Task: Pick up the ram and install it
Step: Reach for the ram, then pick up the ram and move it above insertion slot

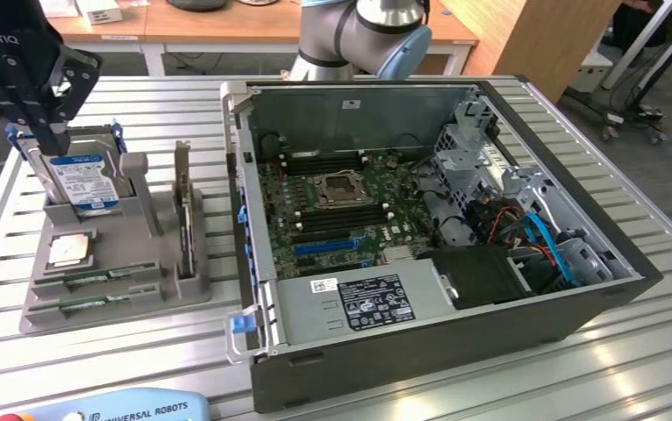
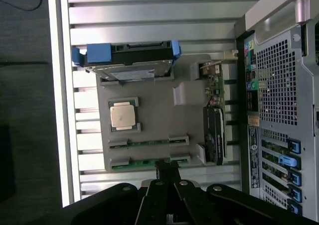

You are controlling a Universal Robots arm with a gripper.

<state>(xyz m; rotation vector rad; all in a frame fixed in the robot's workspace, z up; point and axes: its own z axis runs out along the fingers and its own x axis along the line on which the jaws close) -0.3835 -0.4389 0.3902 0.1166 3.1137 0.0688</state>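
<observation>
Ram [image 1: 88,303]: a long, thin green circuit-board stick lying in the outermost slot of the grey plastic parts tray [image 1: 119,250], at eight o'clock in the exterior view; not yet lifted.
Gripper [image 1: 53,140]: a black two-finger pincer, clenched on nothing, hanging high above the tray at ten o'clock.
Ram to gripper: well apart. The stick lies toward six o'clock from the pincer in the exterior view. In the wrist view the closed tips line up with the stick right of its middle, which is why it reads as the target.
Twin green stick [image 1: 93,278]: in the next slot toward twelve o'clock, just beside the ram.
Why the tray: grey brackets cradle each stick by its ends and leave the middle bare, apparently so fingers can pinch it there.
Other parts: a silver hard drive with a blue label [image 1: 84,171] stands upright at the tray's twelve o'clock end, with a square silver processor chip [image 1: 69,252] flat between it and the sticks.
Dark grey computer case [image 1: 453,351]: at three o'clock of the tray, on its side with the panel off, likely so the green motherboard [image 1: 366,232] and its black memory slots [image 1: 318,162] face up.
</observation>
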